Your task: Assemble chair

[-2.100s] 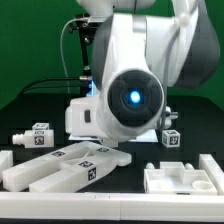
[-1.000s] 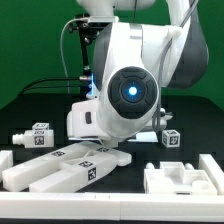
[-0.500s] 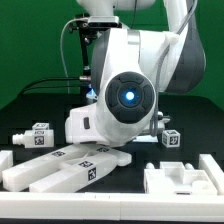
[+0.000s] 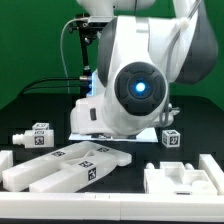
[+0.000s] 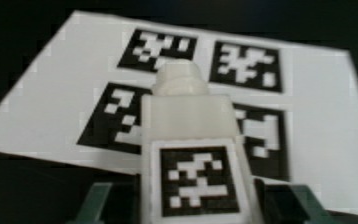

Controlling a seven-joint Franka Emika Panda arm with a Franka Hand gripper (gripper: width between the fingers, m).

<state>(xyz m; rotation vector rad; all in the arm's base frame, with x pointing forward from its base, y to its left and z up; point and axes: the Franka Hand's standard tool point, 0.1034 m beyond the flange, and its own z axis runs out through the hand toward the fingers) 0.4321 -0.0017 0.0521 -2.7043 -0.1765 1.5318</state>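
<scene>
as it stands clamped in the claw (image 5: 190, 198), a white tagged leg (image 5: 190, 120) hangs over the marker board (image 5: 51, 90). on the table (image 4: 140, 160), long bars (image 4: 65, 165) lie near at the exterior view's left, a second leg (image 4: 35, 135) just beyond them, a blocky part (image 4: 185, 180) near at that view's right, a small cube (image 4: 172, 138) farther back.

exterior: arm (image 4: 135, 85) hides end effector (image 5: 190, 196) | wrist: chair piece (image 5: 186, 120) blurred, base cropped

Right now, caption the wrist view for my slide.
Gripper clamps a tagged white chair piece, with the marker board and its four tags behind it.
</scene>
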